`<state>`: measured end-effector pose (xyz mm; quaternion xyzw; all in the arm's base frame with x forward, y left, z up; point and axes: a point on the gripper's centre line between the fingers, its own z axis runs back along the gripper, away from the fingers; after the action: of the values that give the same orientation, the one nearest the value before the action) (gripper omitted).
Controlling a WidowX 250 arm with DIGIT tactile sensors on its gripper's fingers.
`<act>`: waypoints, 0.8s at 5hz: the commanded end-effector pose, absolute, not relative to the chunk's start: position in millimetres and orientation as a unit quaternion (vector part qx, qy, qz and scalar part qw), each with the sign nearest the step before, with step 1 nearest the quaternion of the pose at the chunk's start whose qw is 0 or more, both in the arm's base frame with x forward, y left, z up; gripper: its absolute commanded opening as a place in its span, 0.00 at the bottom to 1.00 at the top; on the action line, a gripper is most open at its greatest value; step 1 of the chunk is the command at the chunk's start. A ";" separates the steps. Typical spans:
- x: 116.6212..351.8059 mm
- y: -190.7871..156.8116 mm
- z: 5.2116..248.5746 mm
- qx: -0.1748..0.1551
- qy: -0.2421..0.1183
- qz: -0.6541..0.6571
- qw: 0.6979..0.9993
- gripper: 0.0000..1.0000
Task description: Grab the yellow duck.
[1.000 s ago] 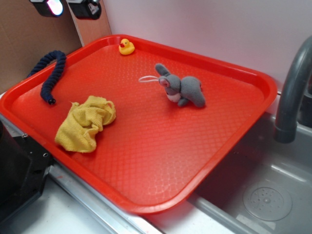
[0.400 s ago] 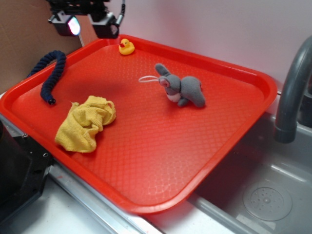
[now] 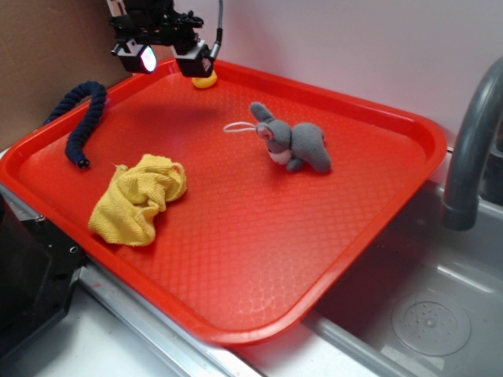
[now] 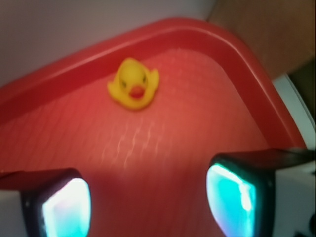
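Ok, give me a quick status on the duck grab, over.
Gripper open, empty, hovering near the tray's far corner. Yellow duck sits ahead of the fingers, untouched, by the red tray rim. Nothing between them.

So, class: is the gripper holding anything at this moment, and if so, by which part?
Nothing is held. The gripper is open, its fingers apart with bare tray between them; the duck sits untouched ahead.
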<state>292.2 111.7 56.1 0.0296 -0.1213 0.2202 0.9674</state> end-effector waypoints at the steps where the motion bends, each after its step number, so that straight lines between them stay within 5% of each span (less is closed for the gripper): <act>1: 327.5 140.8 55.2 0.039 -0.158 0.211 0.964 1.00; 2: 336.0 142.9 42.0 0.028 -0.147 0.208 0.967 1.00; 3: 341.9 145.5 29.6 0.025 -0.145 0.224 0.963 0.00; 4: 346.8 151.4 29.9 0.025 -0.151 0.222 0.963 0.00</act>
<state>338.9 131.9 14.7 0.0184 -0.1233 0.2069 0.9704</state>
